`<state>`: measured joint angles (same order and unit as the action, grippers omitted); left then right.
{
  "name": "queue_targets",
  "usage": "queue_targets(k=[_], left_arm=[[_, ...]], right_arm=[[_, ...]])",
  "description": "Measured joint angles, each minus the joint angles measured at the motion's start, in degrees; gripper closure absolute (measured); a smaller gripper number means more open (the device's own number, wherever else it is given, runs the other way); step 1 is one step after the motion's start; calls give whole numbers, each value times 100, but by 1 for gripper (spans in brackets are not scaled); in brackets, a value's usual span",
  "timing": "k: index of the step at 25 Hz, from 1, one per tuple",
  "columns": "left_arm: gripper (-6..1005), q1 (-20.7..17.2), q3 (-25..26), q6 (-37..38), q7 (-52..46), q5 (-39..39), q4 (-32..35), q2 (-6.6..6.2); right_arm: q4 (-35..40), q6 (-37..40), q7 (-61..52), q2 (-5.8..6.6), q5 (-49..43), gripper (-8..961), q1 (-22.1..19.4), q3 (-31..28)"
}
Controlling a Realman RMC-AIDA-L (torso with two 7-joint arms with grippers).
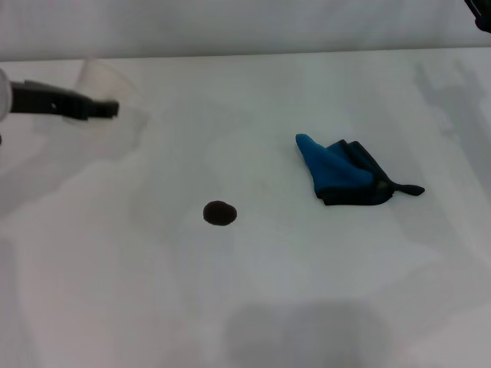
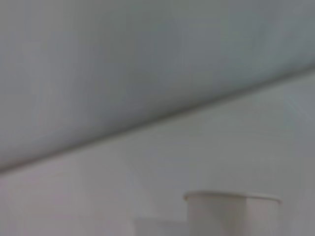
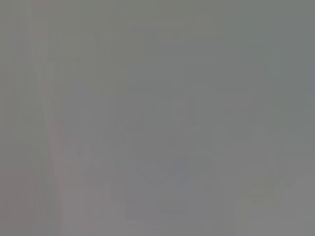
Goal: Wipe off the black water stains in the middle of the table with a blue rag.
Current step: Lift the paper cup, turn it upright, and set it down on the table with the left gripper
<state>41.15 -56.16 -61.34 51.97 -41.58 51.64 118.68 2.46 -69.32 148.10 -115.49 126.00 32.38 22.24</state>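
The black water stain (image 1: 219, 213) is one small round dark blot near the middle of the white table (image 1: 253, 307). The blue rag (image 1: 341, 172) lies crumpled to the right of the stain and a little farther back, with its dark tail pointing right. My left gripper (image 1: 107, 109) reaches in from the far left at the back, level with a pale paper cup (image 1: 111, 84), well away from stain and rag. That cup also shows in the left wrist view (image 2: 231, 214). A dark bit of my right gripper (image 1: 482, 14) sits at the top right corner, far from the rag.
The table's far edge meets a pale wall (image 1: 245, 27) at the back. The right wrist view shows only flat grey. A soft shadow (image 1: 307, 333) lies on the table's front part.
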Motion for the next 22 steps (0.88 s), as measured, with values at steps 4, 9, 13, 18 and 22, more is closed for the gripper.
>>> queue_targets(k=[4,9,13,18,22], left_arm=[[304,-465,-104,555,742,-1146,53,36],[324,-1114,-885,1486,2618,-3511,-340,40],[376,-1458,-1531,1887,4307,-5087,-741,55],[403,-1641,-2176,1806,6927,-7474,-1626,69],[428,-1780,-2669,1244,9076,-9373,-2373,96]], right_arm=[[0,-3,0,-6,2,98,3,0],[0,-3,0,-14,7,98,-4,-7],[-13,-3,-2,-18,12,98,-12,-15],[-36,-3,-4,-18,13,97,-18,-14],[-47,-2,-6,-19,13,97,-54,-20]])
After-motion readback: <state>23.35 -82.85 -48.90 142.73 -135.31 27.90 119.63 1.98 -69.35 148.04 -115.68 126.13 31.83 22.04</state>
